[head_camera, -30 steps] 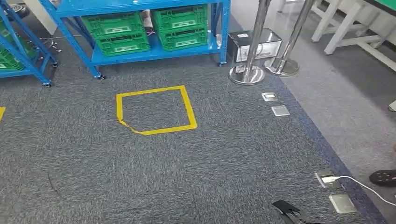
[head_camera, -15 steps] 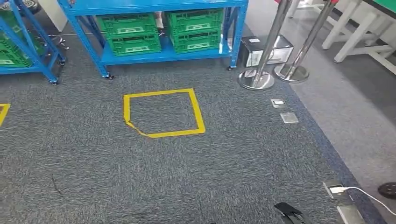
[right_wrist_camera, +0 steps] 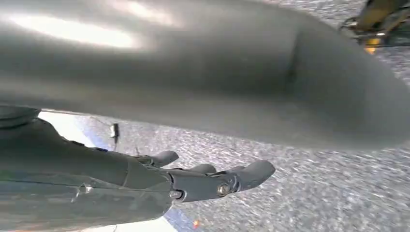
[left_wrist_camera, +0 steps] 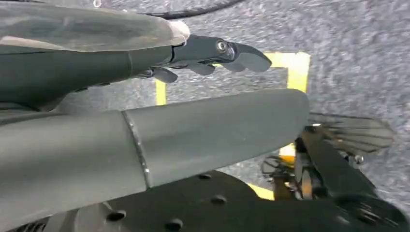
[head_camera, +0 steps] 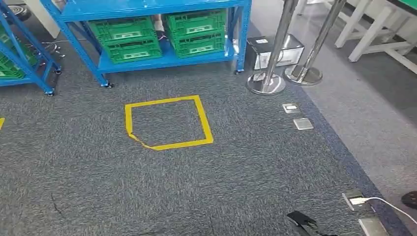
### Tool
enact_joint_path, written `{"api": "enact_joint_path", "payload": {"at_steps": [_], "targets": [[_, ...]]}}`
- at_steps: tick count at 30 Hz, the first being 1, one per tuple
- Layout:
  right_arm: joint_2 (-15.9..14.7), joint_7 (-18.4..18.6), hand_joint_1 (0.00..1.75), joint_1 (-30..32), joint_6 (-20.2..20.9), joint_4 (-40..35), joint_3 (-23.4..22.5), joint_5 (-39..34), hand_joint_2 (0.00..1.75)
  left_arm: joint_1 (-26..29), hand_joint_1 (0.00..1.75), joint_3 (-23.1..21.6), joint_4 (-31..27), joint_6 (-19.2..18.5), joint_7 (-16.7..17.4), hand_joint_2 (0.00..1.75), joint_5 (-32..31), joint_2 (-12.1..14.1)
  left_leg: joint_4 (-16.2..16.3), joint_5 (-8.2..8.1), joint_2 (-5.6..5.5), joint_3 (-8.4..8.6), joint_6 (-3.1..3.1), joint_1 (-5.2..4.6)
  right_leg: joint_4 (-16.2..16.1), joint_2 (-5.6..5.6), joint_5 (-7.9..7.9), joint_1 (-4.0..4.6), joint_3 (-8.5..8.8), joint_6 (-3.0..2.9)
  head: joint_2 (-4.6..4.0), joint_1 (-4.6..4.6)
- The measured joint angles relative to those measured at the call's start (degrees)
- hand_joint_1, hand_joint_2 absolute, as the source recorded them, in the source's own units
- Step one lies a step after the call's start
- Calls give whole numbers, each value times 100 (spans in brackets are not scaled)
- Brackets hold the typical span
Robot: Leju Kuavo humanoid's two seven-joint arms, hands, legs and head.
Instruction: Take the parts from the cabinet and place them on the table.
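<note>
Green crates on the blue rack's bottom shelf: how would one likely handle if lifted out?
The green crates look like rigid moulded plastic with slotted walls, so probably stiff and light if empty. Contents are unseen, so weight is uncertain. Their width probably needs two hands.

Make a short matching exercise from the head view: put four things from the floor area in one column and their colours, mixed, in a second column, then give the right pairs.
Things:
1. crates on the shelf
2. shelf frame
3. tape square on the carpet
4. stanchion posts

Colours:
A. yellow
B. silver
C. green
D. blue

Pairs: 1-C, 2-D, 3-A, 4-B
</note>
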Motion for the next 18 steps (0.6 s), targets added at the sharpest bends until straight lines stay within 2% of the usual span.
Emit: {"api": "enact_joint_path", "payload": {"at_steps": [1,2,5,6,7,8,10,11,12,13,14,16,17,18], "targets": [[0,2,0,1,-2,0,0,2,0,2,0,0,0,0,0,0,0,0,-427,147,8,143,9,3,-13,-6,-43,-1,-57,36,0,-15],[0,2,0,-17,-2,-2,2,4,0,-23,0,0,0,0,0,0,0,0,-499,-5,3,231,27,-55,-14,1,-95,35,-29,83,-2,-55],[0,18,0,-30,0,-2,11,22,0,-26,0,2,0,2,-2,0,29,2,-487,-63,-18,231,155,-94,-107,-6,-128,16,42,181,0,-20],[0,24,0,-43,0,-2,13,28,0,-28,0,0,0,4,0,0,37,2,-541,-60,-21,274,204,-58,-140,-5,-153,15,88,229,0,-18],[0,37,0,-42,0,-4,15,31,0,-13,0,0,0,13,-2,0,40,0,-604,-56,-14,347,236,-36,-31,-23,-203,-6,87,240,0,7],[0,37,0,-49,0,-4,15,42,0,-8,0,2,0,15,0,0,40,-2,-638,-80,-7,407,279,-38,287,-29,-358,19,-42,232,0,42],[0,44,0,-48,0,-4,22,46,0,-13,0,2,0,24,-2,0,40,4,-640,-146,3,478,341,-56,1399,-31,-791,37,-654,234,-2,109],[0,52,0,-46,0,-4,24,46,0,-12,0,2,0,26,-4,0,40,2,-639,-182,0,517,351,-71,1784,-31,-875,38,-911,235,0,129],[0,52,0,-38,0,-4,26,46,0,-10,0,2,0,26,-9,0,37,2,-639,-225,-7,572,355,-81,1928,-32,-803,38,-1073,232,0,138],[0,57,0,-21,0,-2,31,46,0,-3,0,2,0,26,-15,0,35,2,-639,-272,-21,643,353,-88,1762,-32,-573,39,-1077,220,0,148],[0,55,0,-20,0,0,39,46,0,5,0,2,0,26,-17,0,35,-4,-639,-320,-29,716,345,-89,1383,-32,-257,40,-976,200,0,164],[0,52,0,-26,-2,0,55,46,0,12,0,2,0,26,-18,0,35,-13,-639,-433,-35,871,303,-90,328,-33,415,48,-656,139,0,212],[0,55,0,-13,-2,13,59,42,0,9,0,2,0,26,-17,0,33,-20,-623,-474,-34,879,261,-124,279,-27,322,105,-601,137,-2,188],[0,55,0,-31,0,13,61,42,0,-9,0,2,0,26,-17,0,31,-15,-593,-489,-48,856,234,-121,143,-33,272,85,-529,100,0,186]]}}
